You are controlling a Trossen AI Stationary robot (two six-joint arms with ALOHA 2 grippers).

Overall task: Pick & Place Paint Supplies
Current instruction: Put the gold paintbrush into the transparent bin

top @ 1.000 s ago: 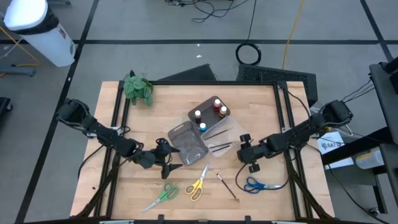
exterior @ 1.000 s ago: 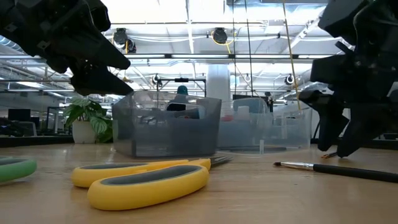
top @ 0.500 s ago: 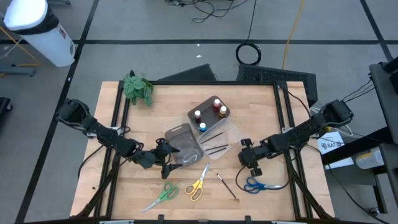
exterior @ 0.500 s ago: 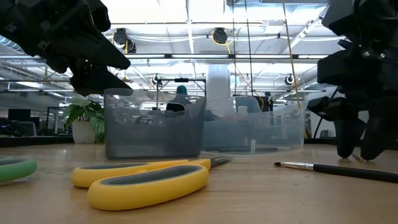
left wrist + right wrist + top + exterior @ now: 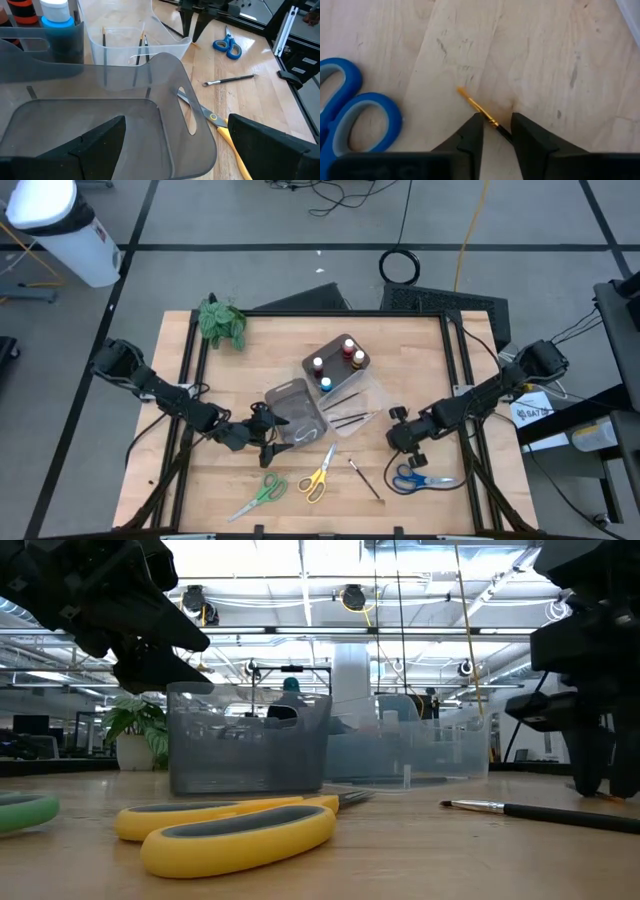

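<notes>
Left arm: reaches in from the left edge of the worktop (image 5: 400,350), slanting toward the middle, elbow low over the wood.
Left end effector (image 5: 268,434): spread wide at the near rim of the grey tray (image 5: 298,412); in the left wrist view its two dark fingers (image 5: 95,142) stand one on each side of the tray's handle wall, with nothing pinched between them.
Right arm: comes in from the right edge, stretched low across the worktop, wrist turned so the fingers point down at the wood.
Right end effector (image 5: 494,132): fingers a narrow gap apart, straddling a thin brush (image 5: 481,111) whose yellow-orange end sticks out ahead of them; contact with the brush cannot be told.
Blue scissors (image 5: 412,478): flat on the worktop just beside the right end effector, handles toward it.
Yellow scissors (image 5: 319,477): flat near the front edge, in front of the grey tray; closest thing in the low view.
Green scissors (image 5: 260,495): flat beside the yellow pair, on the left-arm side.
Loose brush (image 5: 365,480): lies alone on the wood between the yellow and blue scissors.
Paint bottles (image 5: 337,364): stand upright in a second grey tray behind the first, with white caps showing.
Clear tray (image 5: 372,395): between the two arms, holding several thin dark brushes (image 5: 350,417).
Plant (image 5: 221,322): far left corner of the worktop, well apart from both arms.
</notes>
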